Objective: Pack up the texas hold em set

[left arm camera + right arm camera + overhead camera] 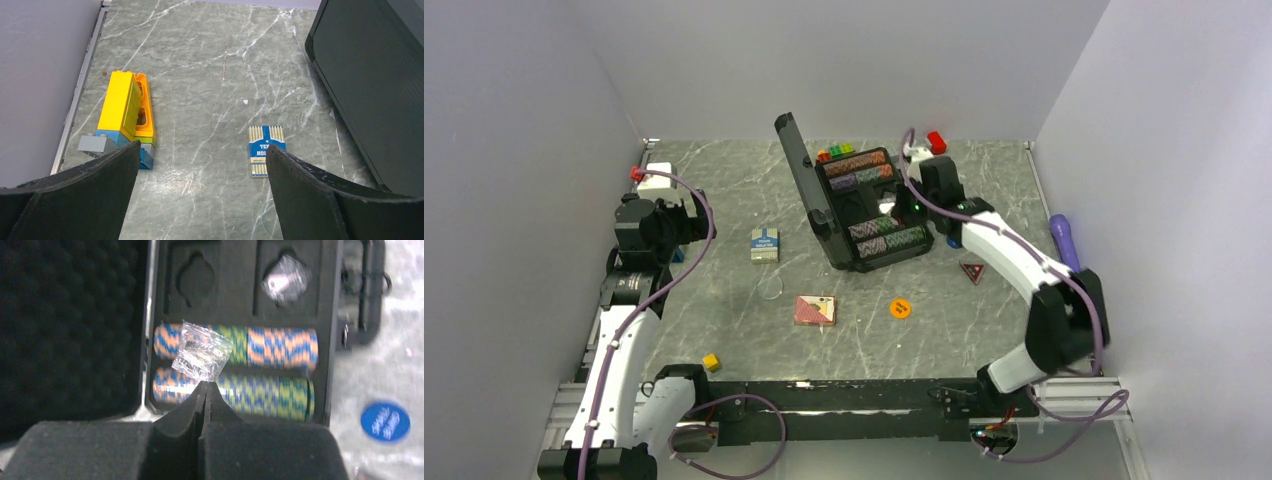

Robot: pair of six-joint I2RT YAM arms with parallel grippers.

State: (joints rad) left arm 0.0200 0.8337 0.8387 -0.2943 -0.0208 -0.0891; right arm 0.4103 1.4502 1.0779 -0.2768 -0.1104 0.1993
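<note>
The right gripper (205, 385) is clenched on what looks like one corner of a small clear packet (202, 356) above the chip rows (235, 370) in the open black briefcase (864, 215). So thin a pinch could slip and drop it on the chips rather than in a pocket. The left gripper (202, 150), released wide, hangs over the desk (200, 75) facing the blue-white card deck (266, 150), and a careless reach for it could knock the upright lid (375, 75) nearby.

- surface (724, 180) — grey-green marble pattern, white veins
- small yellow cube (711, 362) — alone, near the front edge, left side
- purple cylinder (1064, 240) — against the right wall
- yellow-and-orange block stack (120, 105) — on its side by the left wall, with blue and grey bricks at its near end
- red block (937, 141) — at the back, right of centre
</note>
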